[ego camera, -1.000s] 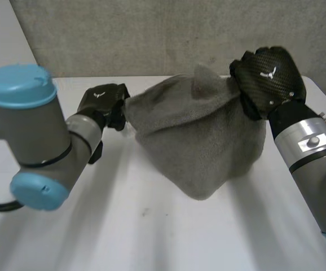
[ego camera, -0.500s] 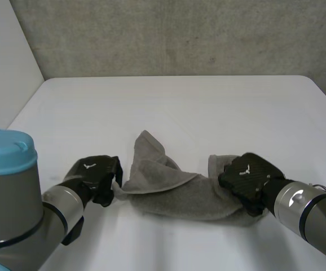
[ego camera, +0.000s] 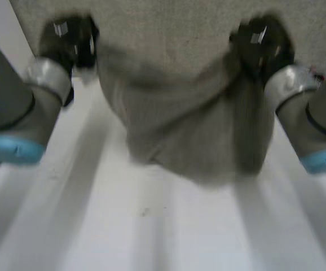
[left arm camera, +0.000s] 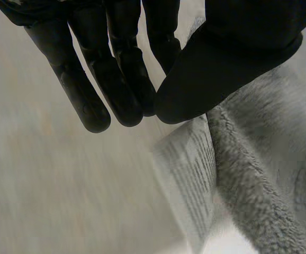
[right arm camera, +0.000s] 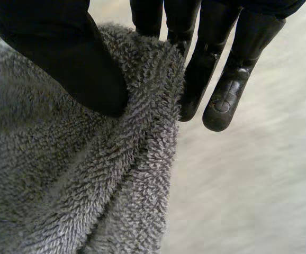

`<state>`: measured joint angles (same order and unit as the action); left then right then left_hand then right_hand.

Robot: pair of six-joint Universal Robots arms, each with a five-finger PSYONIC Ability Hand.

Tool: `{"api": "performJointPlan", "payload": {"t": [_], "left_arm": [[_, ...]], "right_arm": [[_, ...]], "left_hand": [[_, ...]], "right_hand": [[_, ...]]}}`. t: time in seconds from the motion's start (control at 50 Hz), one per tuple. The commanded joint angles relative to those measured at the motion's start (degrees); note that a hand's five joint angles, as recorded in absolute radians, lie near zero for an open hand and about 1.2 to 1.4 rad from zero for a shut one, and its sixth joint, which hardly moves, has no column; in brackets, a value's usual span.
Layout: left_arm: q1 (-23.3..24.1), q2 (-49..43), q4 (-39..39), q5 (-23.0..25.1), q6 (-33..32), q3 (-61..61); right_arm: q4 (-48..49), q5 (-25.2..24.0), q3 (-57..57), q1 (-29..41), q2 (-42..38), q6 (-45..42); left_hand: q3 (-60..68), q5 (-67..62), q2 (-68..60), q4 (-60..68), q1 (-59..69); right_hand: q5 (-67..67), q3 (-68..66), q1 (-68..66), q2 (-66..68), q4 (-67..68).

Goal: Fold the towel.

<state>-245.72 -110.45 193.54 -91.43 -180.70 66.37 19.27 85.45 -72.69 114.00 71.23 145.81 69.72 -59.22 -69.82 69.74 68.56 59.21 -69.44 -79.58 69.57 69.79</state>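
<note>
Up in the upper left of the head view, the left hand point(ego camera: 68, 35) was raised in front of the wall point(ego camera: 168, 28). Its wrist view showed the fingers point(left arm camera: 118, 84) nearly straight, with the thumb point(left arm camera: 222, 69) closed against their tips. One edge of the towel point(ego camera: 191, 124) was pinched there, running in behind the thumb. A flat woven band point(left arm camera: 187, 174) along that edge hung just past the thumb tip, with thick pile beside it.

The right hand point(ego camera: 261, 39) was up at about the same height in the upper right of the head view. In its wrist view the thumb point(right arm camera: 63, 58) pressed a gathered fold of towel against the fingers point(right arm camera: 195, 84), which were only slightly bent. Two fingertips stood clear of the cloth.

Between the two hands the grey towel hung spread across the upper middle of the frame, sagging along its top edge. Its body drooped toward the centre and was fuller on the right hand's side. It was blurred, and whether its lowest part touched the white tabletop point(ego camera: 152, 231) could not be told. Both arms reached up from the left and right edges of the frame to the hands.
</note>
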Motion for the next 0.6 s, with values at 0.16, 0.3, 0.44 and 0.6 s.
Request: {"api": "performJointPlan", "payload": {"t": [0.16,0.3,0.44,0.6], "left_arm": [[-5.30,-1.17,-4.40,-0.85,4.75,-6.95],[-7.75,2.87,-9.06,1.51,4.13,16.47],[-11.80,3.31,-8.09,4.95,4.04,31.10],[-12.24,4.63,-7.74,6.53,3.95,37.69]], "right_arm": [[-0.60,-0.45,-11.66,0.00,4.35,1.41],[-10.55,-9.15,-25.46,-0.62,4.71,-7.01],[-11.88,-9.08,-32.07,-0.27,1.21,-12.48],[-16.09,-6.45,-32.61,-0.79,0.93,-11.43]], "left_hand": [[10.28,-10.78,-10.18,10.26,11.44],[10.28,-10.78,-10.18,10.26,11.44],[10.28,-10.78,-10.18,10.26,11.44],[10.28,-10.78,-10.18,10.26,11.44]], "right_hand": [[10.79,-10.56,-0.42,10.43,10.21],[10.79,-10.56,-0.42,10.43,10.21],[10.79,-10.56,-0.42,10.43,10.21],[-41.67,41.90,52.05,-42.04,-42.25]]}}
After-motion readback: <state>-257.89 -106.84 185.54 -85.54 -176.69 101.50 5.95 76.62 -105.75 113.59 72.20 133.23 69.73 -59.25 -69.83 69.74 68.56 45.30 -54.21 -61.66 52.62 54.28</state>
